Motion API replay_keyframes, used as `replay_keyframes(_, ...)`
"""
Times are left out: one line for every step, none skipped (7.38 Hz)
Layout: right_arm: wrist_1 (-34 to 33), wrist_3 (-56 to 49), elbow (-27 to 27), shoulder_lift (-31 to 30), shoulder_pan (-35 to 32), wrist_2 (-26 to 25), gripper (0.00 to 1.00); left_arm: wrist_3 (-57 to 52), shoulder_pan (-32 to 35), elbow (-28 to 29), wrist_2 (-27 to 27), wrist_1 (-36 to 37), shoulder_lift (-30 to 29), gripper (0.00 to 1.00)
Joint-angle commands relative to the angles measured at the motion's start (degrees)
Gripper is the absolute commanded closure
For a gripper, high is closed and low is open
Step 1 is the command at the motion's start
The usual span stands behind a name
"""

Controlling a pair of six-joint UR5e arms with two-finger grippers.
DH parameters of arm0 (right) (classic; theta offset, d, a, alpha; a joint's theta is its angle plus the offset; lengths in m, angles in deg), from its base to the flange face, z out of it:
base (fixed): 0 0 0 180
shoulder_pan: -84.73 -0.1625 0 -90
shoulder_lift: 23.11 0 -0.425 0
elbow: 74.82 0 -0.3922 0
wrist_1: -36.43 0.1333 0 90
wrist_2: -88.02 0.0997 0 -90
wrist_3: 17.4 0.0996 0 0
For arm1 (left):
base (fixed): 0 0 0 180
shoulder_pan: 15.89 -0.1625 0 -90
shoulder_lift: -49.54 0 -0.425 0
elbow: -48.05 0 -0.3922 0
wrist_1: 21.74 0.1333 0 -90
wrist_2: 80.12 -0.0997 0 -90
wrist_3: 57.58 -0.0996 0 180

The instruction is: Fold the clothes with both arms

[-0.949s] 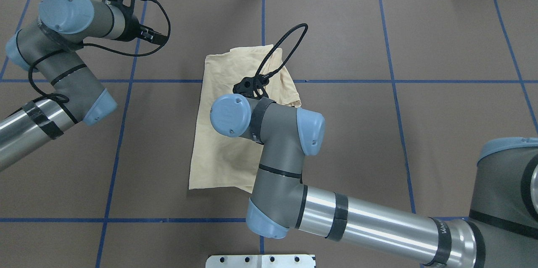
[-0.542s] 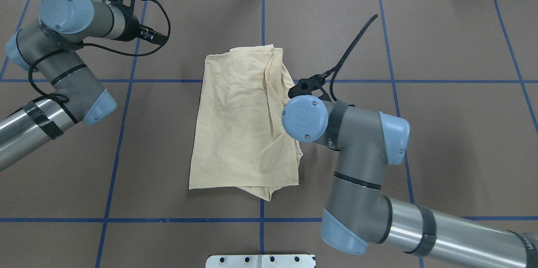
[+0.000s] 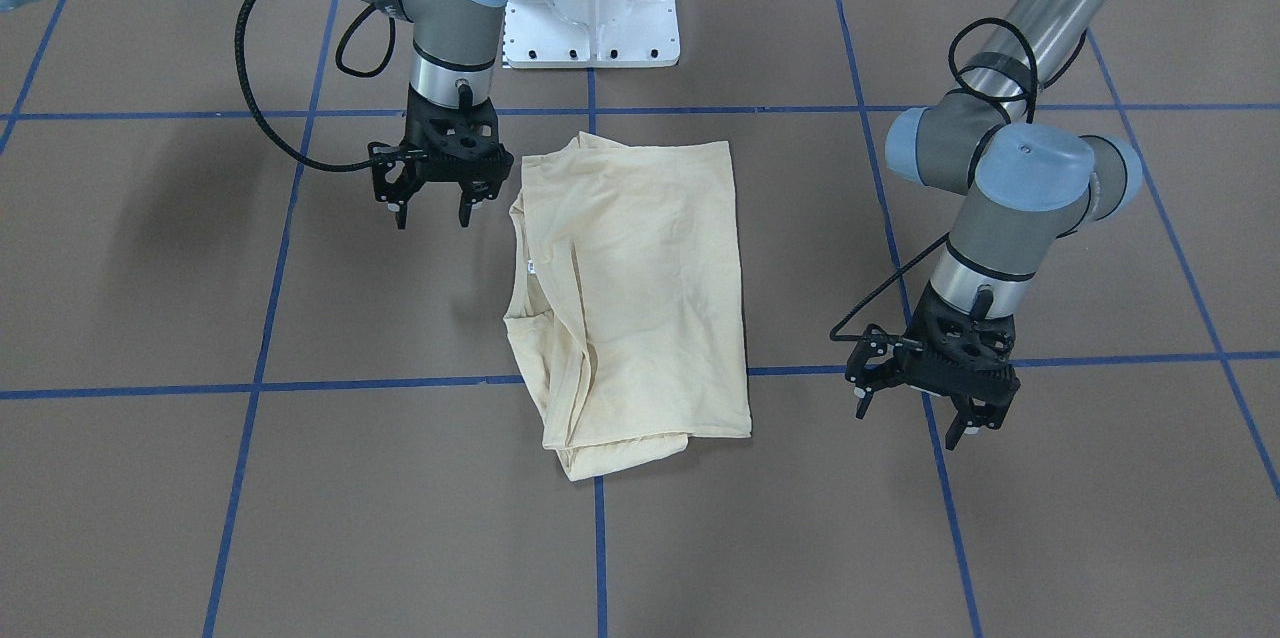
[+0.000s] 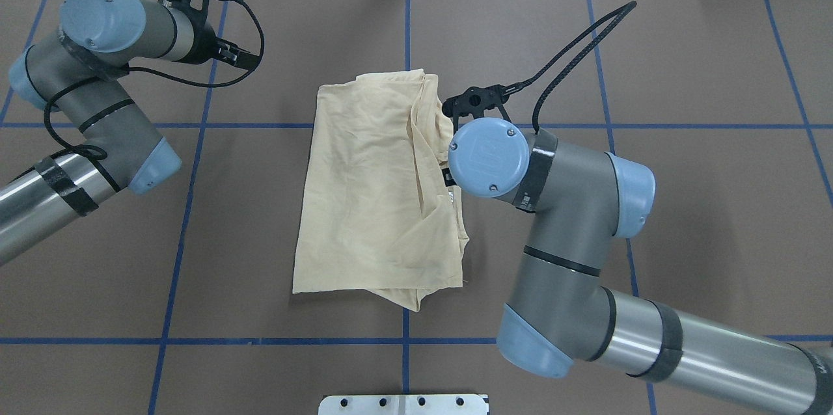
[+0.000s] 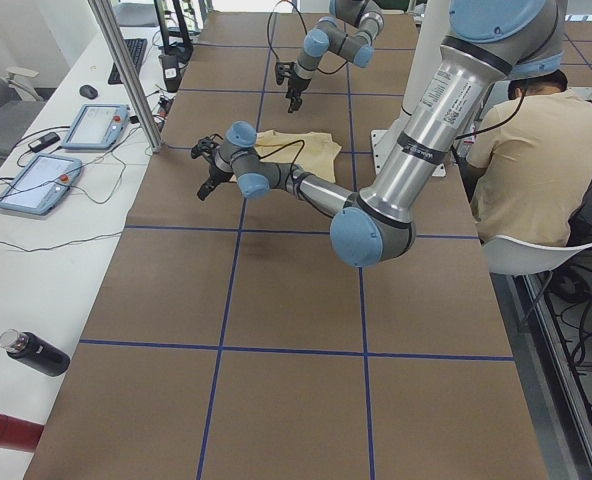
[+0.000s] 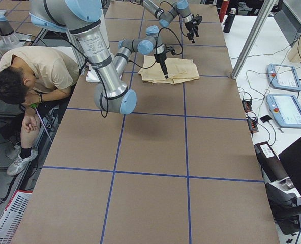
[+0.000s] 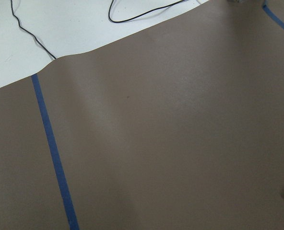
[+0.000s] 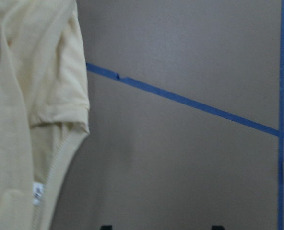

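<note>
The cream shirt [image 3: 640,288] lies folded lengthwise into a tall rectangle at the table's middle [image 4: 371,187]. Its ribbed collar and a small white label [image 3: 531,267] sit on the edge toward my right arm. My right gripper [image 3: 432,213] hangs open and empty just beside that edge, near the robot-side end. In the right wrist view, a sleeve cuff [image 8: 60,112] and bare table lie below it. My left gripper [image 3: 905,423] is open and empty over bare table, well off the shirt's other side. The left wrist view holds table paper, blue tape [image 7: 51,148] and part of the white bench with black cables.
The white pedestal base [image 3: 590,18] stands behind the shirt. A seated person [image 5: 536,150] is beside the robot. Control tablets [image 5: 91,125] and bottles [image 5: 36,352] lie on the white bench beyond the table's far edge. Blue tape lines grid the brown table [image 4: 683,220].
My right arm has swung off the middle of the shirt to its right side and risen. The shirt and the left arm have stayed put.
</note>
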Motion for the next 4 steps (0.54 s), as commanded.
replay_keyframes(12.3,6.9,-18.4,10.7,-2.8,2.0,0.22,0.1,0.0,-0.2,0.0,0.0,0.0,0.0)
replay_keyframes(16.0,7.1,-23.5,12.5,-3.6,2.5,0.29,0.1,0.0,-0.2,0.0,0.0,0.0,0.0)
replay_keyframes(20.1,8.4,-27.6,13.9,-4.2,2.9,0.3,1.1,-0.1,-0.3,0.0,0.0,0.0,0.0)
replay_keyframes(23.5,10.7,-31.6,15.5,-4.2,2.9,0.31,1.7,-0.2,-0.5,0.0,0.0,0.0,0.0)
